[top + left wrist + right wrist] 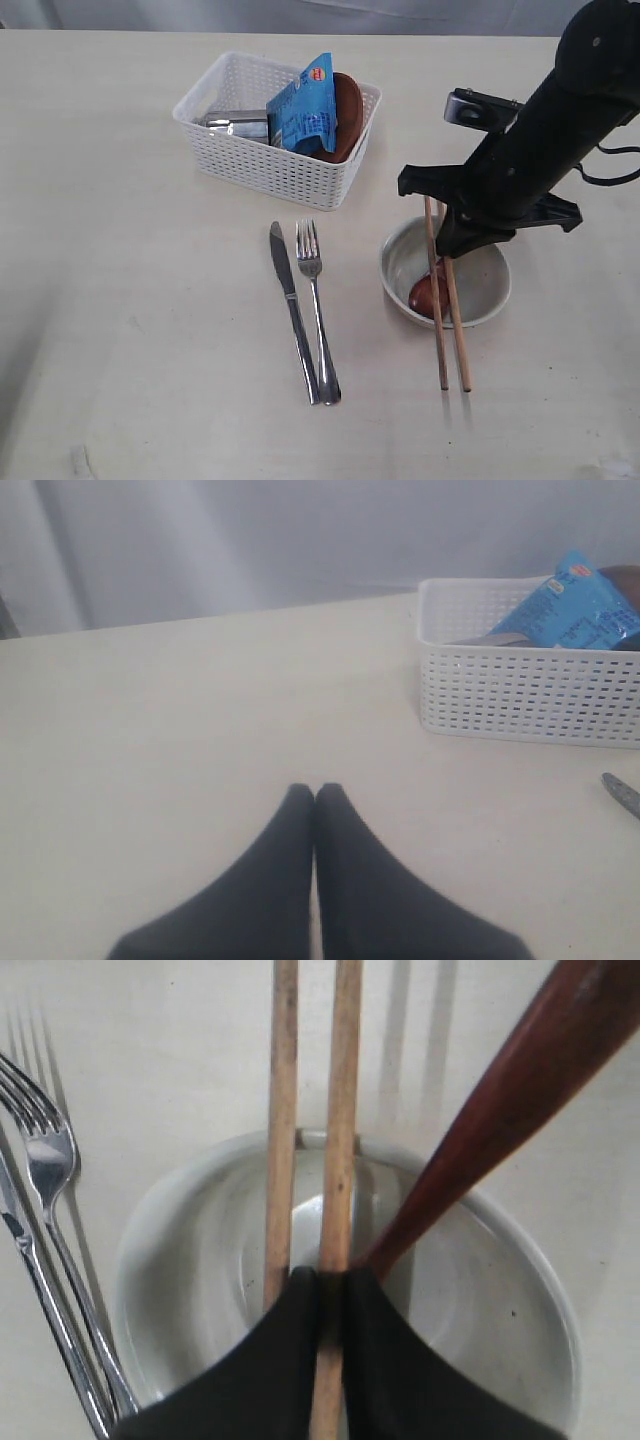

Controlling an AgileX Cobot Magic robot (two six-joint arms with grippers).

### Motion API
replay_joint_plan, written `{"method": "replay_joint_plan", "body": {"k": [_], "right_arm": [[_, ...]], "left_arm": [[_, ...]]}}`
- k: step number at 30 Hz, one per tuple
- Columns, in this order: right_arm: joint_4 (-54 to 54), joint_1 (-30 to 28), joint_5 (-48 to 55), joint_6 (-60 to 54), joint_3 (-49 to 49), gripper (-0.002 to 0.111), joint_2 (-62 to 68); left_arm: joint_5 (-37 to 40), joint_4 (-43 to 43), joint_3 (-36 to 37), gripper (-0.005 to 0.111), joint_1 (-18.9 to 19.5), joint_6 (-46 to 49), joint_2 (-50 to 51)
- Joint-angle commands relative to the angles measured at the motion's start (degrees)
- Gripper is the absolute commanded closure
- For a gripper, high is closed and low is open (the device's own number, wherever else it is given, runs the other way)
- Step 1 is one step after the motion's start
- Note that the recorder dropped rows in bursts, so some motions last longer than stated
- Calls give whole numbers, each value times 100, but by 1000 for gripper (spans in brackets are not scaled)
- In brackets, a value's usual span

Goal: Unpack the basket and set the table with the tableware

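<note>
Presumably light and slippery, one of the chopsticks was clamped near one end by the right gripper, the left gripper closed.

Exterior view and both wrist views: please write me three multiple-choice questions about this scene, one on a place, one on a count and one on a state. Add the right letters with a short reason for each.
1. Where does the knife lie?
A) in the basket
B) on the table beside the fork
C) in the bowl

2. How many chopsticks are there?
A) one
B) two
C) four

3. How is the left gripper?
A) shut and empty
B) wide open
C) shut on the fork

Answers:
1 B, it lies flat alongside the fork.
2 B, two sticks run over the bowl.
3 A, its jaws meet with nothing between them.
</note>
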Motion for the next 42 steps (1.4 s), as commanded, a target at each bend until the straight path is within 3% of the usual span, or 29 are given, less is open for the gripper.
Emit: {"method": "replay_joint_plan", "body": {"k": [1, 15, 22, 36, 42], "right_arm": [[-87, -6, -2, 21, -36, 108, 8], [-152, -6, -2, 21, -41, 107, 8], [-219, -6, -2, 70, -41, 69, 8], [-376, 6, 266, 148, -175, 70, -524], [-811, 627, 295, 389, -175, 70, -332]], "left_arm": [[-17, 26, 10, 107, 14, 0, -20], [-17, 26, 10, 107, 14, 0, -20], [-17, 26, 10, 107, 14, 0, -20], [-17, 26, 10, 107, 14, 0, -20], [-17, 26, 10, 107, 14, 0, -20]]}}
